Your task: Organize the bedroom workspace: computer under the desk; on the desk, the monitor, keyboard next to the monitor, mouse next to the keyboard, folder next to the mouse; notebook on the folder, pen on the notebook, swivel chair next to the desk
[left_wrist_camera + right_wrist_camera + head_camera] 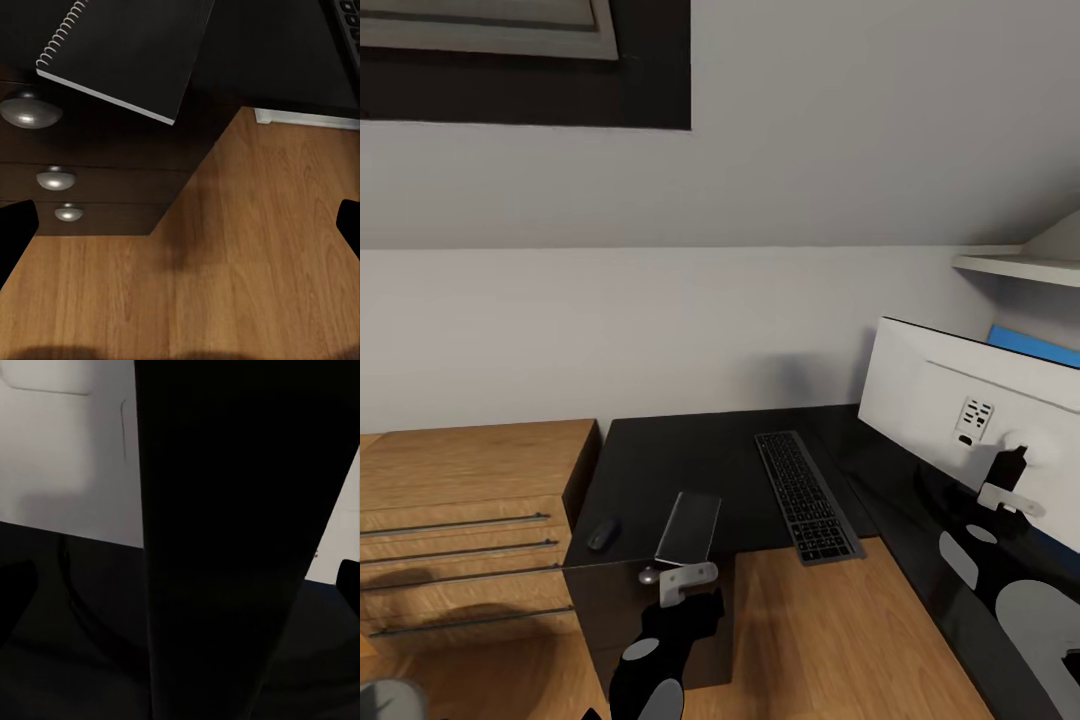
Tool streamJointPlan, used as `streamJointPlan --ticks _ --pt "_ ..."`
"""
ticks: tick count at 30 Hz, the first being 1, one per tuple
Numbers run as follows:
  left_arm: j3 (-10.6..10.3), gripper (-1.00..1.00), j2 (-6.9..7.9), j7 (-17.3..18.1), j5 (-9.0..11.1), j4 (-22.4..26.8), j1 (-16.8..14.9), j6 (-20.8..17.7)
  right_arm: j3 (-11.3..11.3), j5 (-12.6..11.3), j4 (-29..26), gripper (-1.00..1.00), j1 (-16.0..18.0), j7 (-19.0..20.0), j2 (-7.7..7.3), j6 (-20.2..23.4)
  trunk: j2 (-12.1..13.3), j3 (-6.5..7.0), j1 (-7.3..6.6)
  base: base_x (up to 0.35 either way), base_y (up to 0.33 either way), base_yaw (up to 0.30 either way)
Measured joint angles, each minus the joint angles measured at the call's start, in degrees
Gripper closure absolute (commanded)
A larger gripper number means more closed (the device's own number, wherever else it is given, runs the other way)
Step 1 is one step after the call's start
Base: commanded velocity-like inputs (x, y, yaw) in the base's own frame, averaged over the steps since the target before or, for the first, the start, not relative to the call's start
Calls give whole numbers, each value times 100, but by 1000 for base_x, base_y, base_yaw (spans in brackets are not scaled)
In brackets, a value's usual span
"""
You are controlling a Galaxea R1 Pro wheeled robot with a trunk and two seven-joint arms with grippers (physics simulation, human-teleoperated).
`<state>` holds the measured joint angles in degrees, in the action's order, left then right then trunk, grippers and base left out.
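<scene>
The black desk (pixel 660 460) carries the keyboard (pixel 805 495) at its middle and the small black mouse (pixel 602 533) near its left front corner. The black notebook (pixel 688 527) lies between them and overhangs the front edge. My left gripper (pixel 685 585) hangs open just below and in front of it. The left wrist view shows the spiral-bound notebook (pixel 124 52) above the open left gripper (pixel 180 232). The monitor (pixel 960 400) stands at the right, white back towards me. My right gripper (pixel 1010 495) is at its black stand (pixel 225 547), open, a finger on either side. A bright blue folder (pixel 1032 345) peeks over the monitor.
A light wood dresser (pixel 460 500) with long handles stands against the desk's left side. Round silver drawer knobs (pixel 30 111) sit under the desk's left end, over wooden floor (pixel 247 262). A white shelf (pixel 1010 265) juts from the wall at the upper right.
</scene>
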<state>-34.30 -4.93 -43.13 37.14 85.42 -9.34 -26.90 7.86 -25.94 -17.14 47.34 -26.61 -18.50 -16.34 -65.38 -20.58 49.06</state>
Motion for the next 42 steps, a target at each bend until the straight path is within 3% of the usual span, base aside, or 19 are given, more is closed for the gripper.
streamJointPlan --ticks 8,9,34,42 --pt "0 -100 0 0 6 -5 1 -2 0 0 1 -100 -1 -2 0 0 0 0 0 5 -4 0" --pt "0 -100 0 0 7 -5 1 -2 0 0 1 100 -1 -1 0 0 0 0 0 1 -1 0" --pt "0 -100 0 0 2 -32 0 -2 -4 3 -1 100 -1 -14 -1 22 0 0 0 -1 0 0" --pt "-1 -100 0 0 2 -31 -1 -2 -14 25 -6 100 -1 -14 1 34 1 0 3 -174 0 0"
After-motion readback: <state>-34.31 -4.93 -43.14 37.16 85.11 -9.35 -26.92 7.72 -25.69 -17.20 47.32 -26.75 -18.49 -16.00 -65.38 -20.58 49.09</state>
